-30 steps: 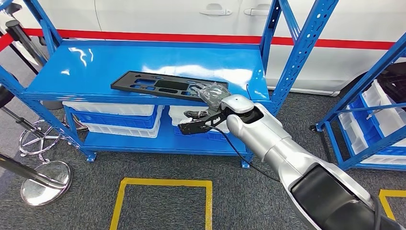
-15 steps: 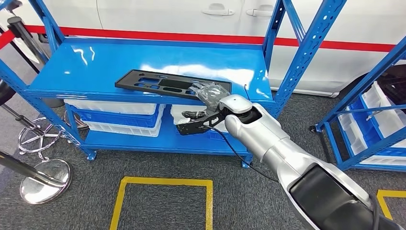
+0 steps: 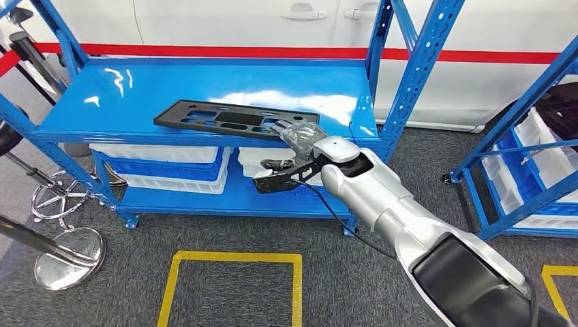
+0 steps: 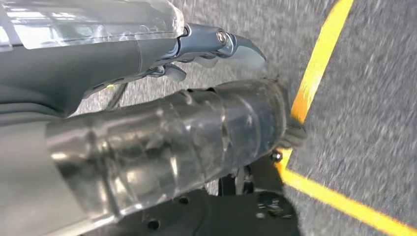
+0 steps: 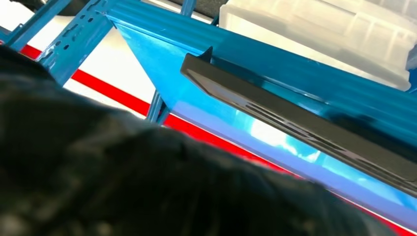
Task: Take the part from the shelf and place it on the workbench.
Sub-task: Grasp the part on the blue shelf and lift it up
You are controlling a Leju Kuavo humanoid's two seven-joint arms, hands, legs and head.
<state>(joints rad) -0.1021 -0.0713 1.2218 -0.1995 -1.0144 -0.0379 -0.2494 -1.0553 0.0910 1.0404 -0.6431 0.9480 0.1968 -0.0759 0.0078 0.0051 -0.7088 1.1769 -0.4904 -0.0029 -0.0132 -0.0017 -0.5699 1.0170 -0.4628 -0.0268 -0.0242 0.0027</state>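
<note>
The right hand (image 3: 300, 136) sits at the near end of the black part (image 3: 225, 120) on the blue shelf (image 3: 123, 88); its grip is too hidden to tell.

A: What is standing around the working area?
B: White and blue bins (image 3: 160, 163) are sitting on a low level, and a chrome stand base (image 3: 68, 248) is resting on the grey carpet (image 3: 354, 286).
A: And on the floor?
B: Yellow tape (image 3: 232, 257) is marking a square. Behind, a white vehicle beyond a red barrier belt is standing.
</note>
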